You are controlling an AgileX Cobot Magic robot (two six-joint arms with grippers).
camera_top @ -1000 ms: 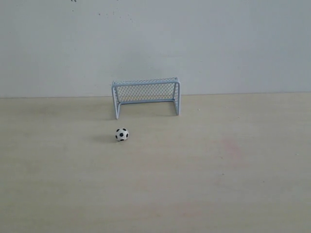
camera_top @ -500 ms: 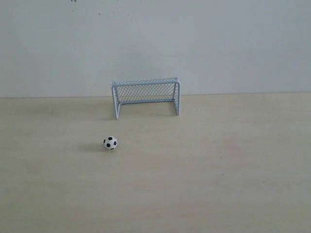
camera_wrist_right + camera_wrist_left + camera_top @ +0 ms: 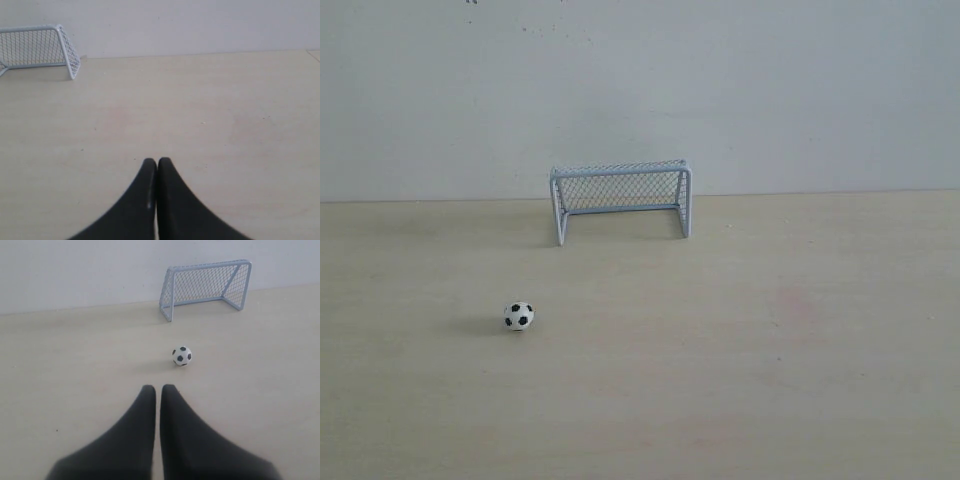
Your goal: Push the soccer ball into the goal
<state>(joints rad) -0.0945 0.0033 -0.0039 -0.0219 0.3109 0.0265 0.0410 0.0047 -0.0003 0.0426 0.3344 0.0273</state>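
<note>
Two claws are in view, each in its own wrist camera. Left claw (image 3: 158, 388): the two black fingers (image 3: 135, 435) are drawn almost fully together, with only a thin slit between them, and nothing is held. The soccer ball (image 3: 519, 316) is rolling on the tabletop (image 3: 770, 360) just ahead of this claw's tips, between the claw and the goal (image 3: 620, 171), touching neither.

In the exterior view the ball is rolling left of centre, away from the goal. It is nearer the camera than the goal, offset to the left of the goal's left post and well outside the mouth. The goal stands upright at the middle rear of the tabletop, close to the pale wall (image 3: 770, 90), with its open mouth facing the camera.

Right claw (image 3: 157, 161): the fingers are pressed together, tips touching, and nothing is held. The goal lies well ahead of it and off to one side, partly cut by the picture edge. The ball does not show in this view.
</note>
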